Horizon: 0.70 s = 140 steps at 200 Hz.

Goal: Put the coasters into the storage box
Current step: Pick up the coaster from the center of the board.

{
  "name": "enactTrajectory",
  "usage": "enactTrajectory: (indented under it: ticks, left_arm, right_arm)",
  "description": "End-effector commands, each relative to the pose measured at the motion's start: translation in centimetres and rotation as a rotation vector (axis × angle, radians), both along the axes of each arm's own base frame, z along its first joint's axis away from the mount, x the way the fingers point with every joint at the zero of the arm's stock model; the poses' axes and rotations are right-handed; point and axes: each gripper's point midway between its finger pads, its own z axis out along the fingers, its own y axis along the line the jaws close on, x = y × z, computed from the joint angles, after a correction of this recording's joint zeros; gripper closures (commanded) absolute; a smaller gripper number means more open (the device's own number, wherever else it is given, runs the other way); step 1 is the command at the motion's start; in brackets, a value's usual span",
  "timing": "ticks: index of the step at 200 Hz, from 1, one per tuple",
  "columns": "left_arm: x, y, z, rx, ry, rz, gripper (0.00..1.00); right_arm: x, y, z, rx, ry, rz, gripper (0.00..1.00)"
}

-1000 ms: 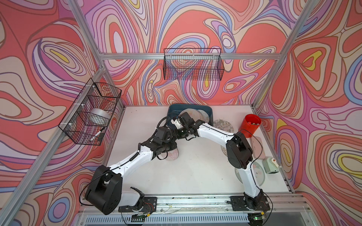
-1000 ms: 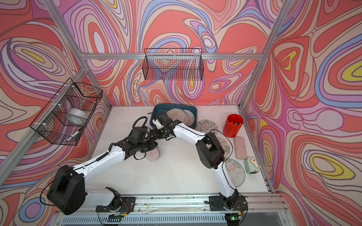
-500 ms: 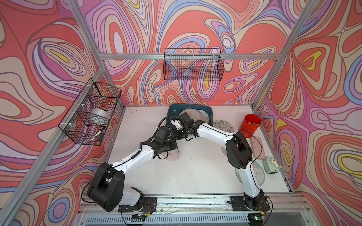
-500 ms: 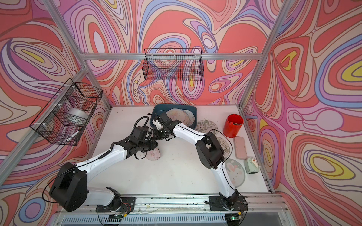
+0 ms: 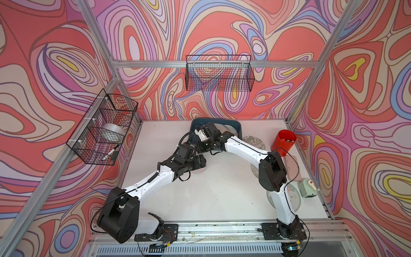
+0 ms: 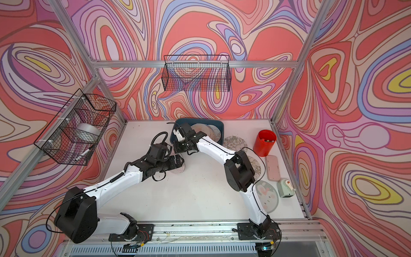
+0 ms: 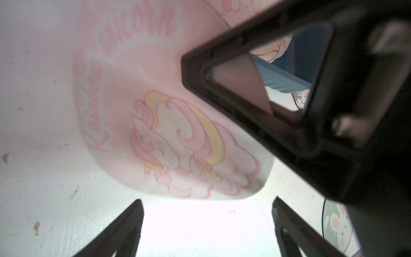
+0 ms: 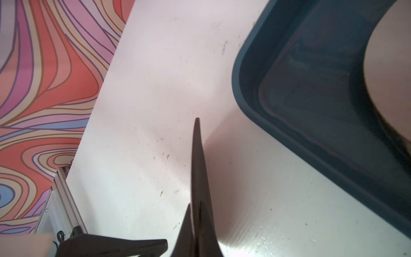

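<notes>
Pink unicorn coaster (image 7: 169, 138) hangs in the air just short of the storage box (image 8: 246, 84), by my left fingers (image 7: 124, 231), which have just sprung wide & hold nothing; right fingers (image 7: 233, 103), now shut on its edge, hold it, so boxing it remains undone.

The storage box (image 8: 249, 73) is showing smooth, faintly glossy plastic. The pink unicorn coaster (image 7: 173, 133) is looking matt and smooth. The white surface (image 8: 155, 111) is showing scuffs and a soft sheen. The far basket (image 5: 219, 75) is showing thin black wire.
</notes>
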Motion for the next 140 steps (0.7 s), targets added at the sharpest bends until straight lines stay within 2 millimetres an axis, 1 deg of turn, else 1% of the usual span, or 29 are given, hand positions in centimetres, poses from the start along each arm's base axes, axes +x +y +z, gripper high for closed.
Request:
enactTrajectory:
  ticks: [1, 40, 73, 84, 115, 140]
  left_arm:
    - [-0.2, 0.3, 0.7, 0.000, -0.035, -0.003, 0.00]
    - [-0.7, 0.5, 0.9, -0.001, -0.048, -0.009, 0.00]
    - [-1.0, 1.3, 1.0, 0.023, -0.053, 0.005, 0.00]
    - [-1.2, 1.5, 1.1, 0.028, -0.057, 0.011, 0.00]
    - [-1.7, 2.3, 1.3, 0.037, -0.073, 0.036, 0.00]
    - [-1.9, 2.9, 1.4, 0.043, -0.087, 0.054, 0.00]
  right_arm:
    - [2.1, -0.5, 1.9, -0.009, -0.089, -0.028, 1.00]
    - [5.2, -2.2, 5.5, 0.027, -0.178, -0.084, 1.00]
    - [7.7, -3.9, 8.3, 0.064, -0.261, -0.136, 1.00]
    - [8.3, -4.3, 8.8, 0.068, -0.284, -0.149, 1.00]
    - [10.2, -5.6, 9.2, 0.055, -0.336, -0.194, 1.00]
    - [11.6, -6.4, 9.8, 0.092, -0.363, -0.229, 1.00]
